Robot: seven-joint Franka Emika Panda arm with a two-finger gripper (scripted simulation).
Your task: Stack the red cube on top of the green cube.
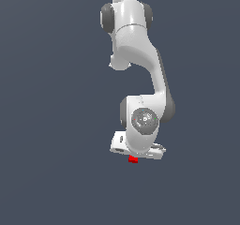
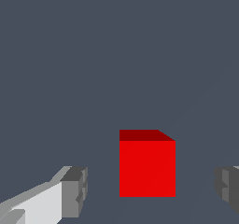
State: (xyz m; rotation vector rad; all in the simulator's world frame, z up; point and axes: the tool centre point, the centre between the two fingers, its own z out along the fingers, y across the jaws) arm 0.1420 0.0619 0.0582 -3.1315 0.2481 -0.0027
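As you scan the wrist view from one side to the other, you first meet one grey fingertip [image 2: 74,190] on a pale finger, then the red cube [image 2: 147,168] in the gap, then the other grey fingertip at the far edge. Your gripper [image 2: 151,190] has its jaws spread wide, with clear space between each pad and the cube, so it holds nothing. The cube sits on the plain dark grey floor [image 2: 116,55], slightly closer to the first fingertip than to the second. In the exterior view, the white arm [image 1: 140,55] hangs down the middle of the frame, and only a sliver of red shows beneath the hand; how near the fingers are to the floor cannot be told. No green cube appears in either view. Because the cube is off-centre between the pads, closing now would likely let one pad strike first and nudge or twist it. Closing too high could pinch only its top edge and let it slip.
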